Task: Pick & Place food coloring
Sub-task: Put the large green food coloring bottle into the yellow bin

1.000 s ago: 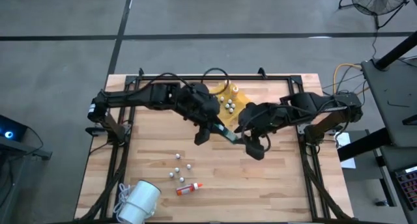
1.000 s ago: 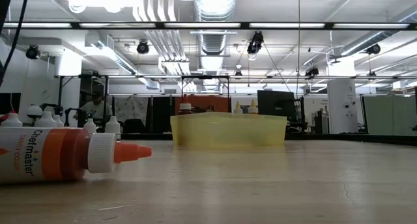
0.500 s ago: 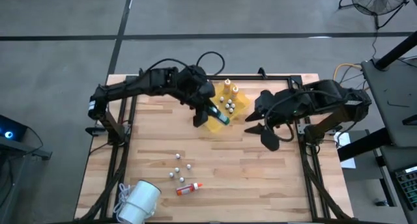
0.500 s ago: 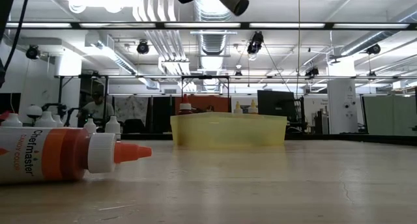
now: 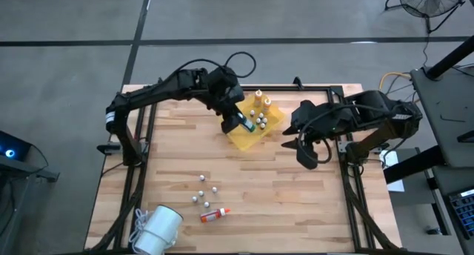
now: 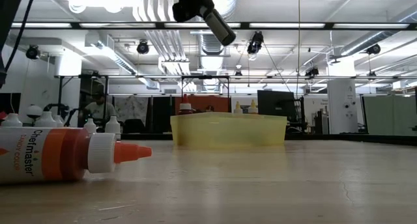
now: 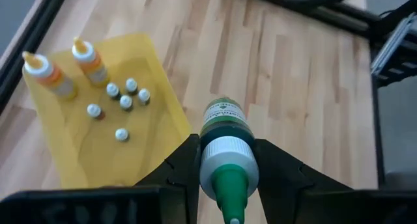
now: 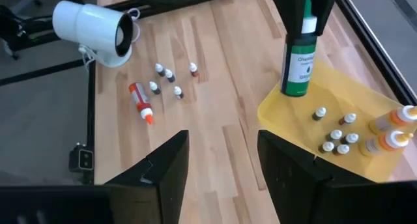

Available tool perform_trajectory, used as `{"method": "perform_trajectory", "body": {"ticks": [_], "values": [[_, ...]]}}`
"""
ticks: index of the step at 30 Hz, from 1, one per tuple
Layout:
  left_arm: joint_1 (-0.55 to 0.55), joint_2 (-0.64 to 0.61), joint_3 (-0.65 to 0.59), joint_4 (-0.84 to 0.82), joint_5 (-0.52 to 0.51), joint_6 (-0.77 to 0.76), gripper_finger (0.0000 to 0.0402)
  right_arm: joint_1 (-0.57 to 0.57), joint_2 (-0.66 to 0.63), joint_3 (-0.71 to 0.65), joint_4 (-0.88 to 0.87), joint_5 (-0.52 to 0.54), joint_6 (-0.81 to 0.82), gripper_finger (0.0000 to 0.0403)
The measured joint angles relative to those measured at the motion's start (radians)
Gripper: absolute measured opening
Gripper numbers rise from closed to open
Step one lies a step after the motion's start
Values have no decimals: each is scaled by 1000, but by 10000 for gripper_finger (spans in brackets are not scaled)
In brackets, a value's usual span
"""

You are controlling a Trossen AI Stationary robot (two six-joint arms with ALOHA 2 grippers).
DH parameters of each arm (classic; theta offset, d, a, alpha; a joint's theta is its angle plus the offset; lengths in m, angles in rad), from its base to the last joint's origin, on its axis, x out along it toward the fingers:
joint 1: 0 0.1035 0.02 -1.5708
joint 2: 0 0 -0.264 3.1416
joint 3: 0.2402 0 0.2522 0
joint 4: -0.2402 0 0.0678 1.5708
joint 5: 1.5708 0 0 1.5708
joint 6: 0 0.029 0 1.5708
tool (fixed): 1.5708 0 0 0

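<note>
Currently the left gripper [image 5: 238, 124] hangs above the yellow tray [image 5: 272, 126], its fingers [image 7: 182, 168] clamped on a green bottle [image 7: 225, 136] at the white collar just below the green cap. In the left wrist view the bottle body points away from the fingers toward the wood table [image 5: 333, 188], cap tip toward the camera. In the right wrist view the green bottle [image 8: 300, 60] hangs upright, base just over the tray's near edge; cannot tell if it touches. In the low view the gripper [image 6: 199, 6] shows high above the tray [image 6: 228, 130].

Past the left fingers, on the tray: two orange-capped bottles [image 7: 62, 71] standing upright side by side, and a loose cluster of small white-capped bottles [image 7: 124, 100] beside them.

Right gripper [image 5: 305, 153] sits off the tray's side, over bare table, fingers [image 8: 166, 162] spread apart and gripping nothing. Well beyond them an orange-capped bottle [image 8: 141, 101] lies on its side, with more small white-capped bottles just beside it and a hollow white cylinder with a cord farther off.

From above, that lying bottle [image 5: 215, 214] is far from both grippers, near the white cylinder [image 5: 158, 229] at the table's front edge; small white-capped bottles scattered just above it. In the low view it [image 6: 65, 152] lies close to the camera, cap pointing toward the tray.
</note>
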Motion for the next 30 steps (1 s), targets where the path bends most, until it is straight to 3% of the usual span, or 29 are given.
{"method": "perform_trajectory", "body": {"ticks": [8,20,30], "values": [[3,65,0,-15,-28,20,93,1,0,-24,-14,0,-31,160],[9,153,-1,-66,-121,31,93,1,-1,-50,-82,-1,-49,19],[9,240,-1,-100,-180,95,93,1,-1,-54,-98,-1,-49,9]]}}
